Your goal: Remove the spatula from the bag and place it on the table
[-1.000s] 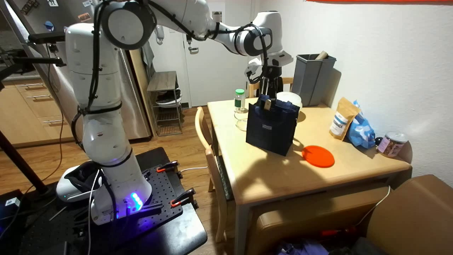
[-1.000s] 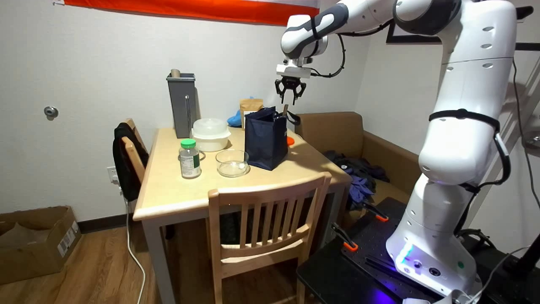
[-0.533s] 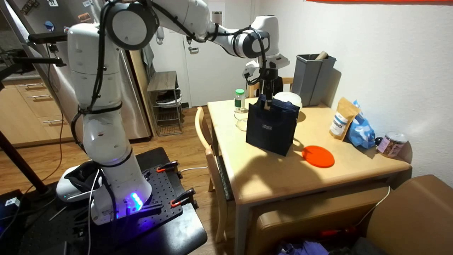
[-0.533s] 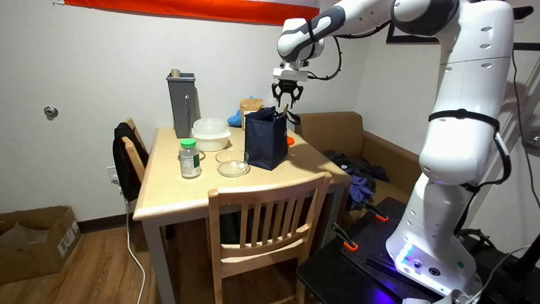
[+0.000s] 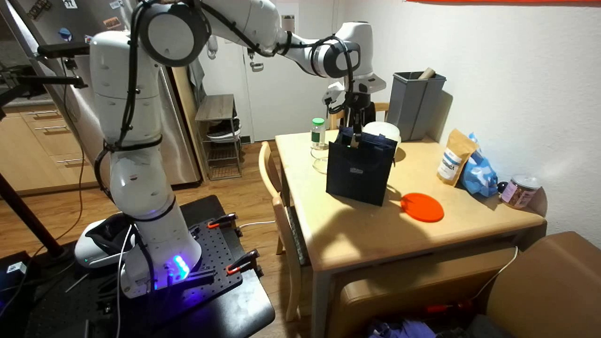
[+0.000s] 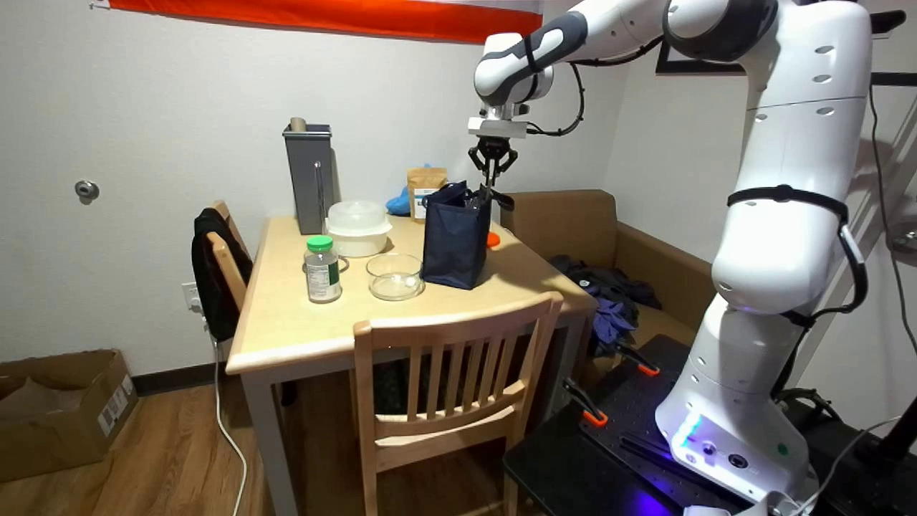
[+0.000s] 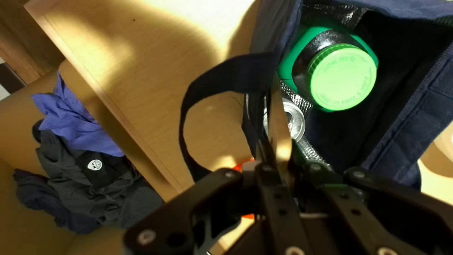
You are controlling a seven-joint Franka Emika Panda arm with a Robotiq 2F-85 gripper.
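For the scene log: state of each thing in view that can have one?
gripper: shut on spatula
spatula: handle sticking up out of bag, rest hidden
bag: upright, top open
bagged bottle: capped
bagged can: opened or not, can't tell
clear jar: upright, lid on
white container: lid on
glass bowl: uncovered
pink-labelled jar: lid on
red disc: lying flat
grey bin: open
cardboard box: open
base light: on

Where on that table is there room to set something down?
The table looks bare between the red disc and the sofa, and between the navy bag and the kraft pouch. It's crowded by the green-lidded jar, glass bowl and white container.
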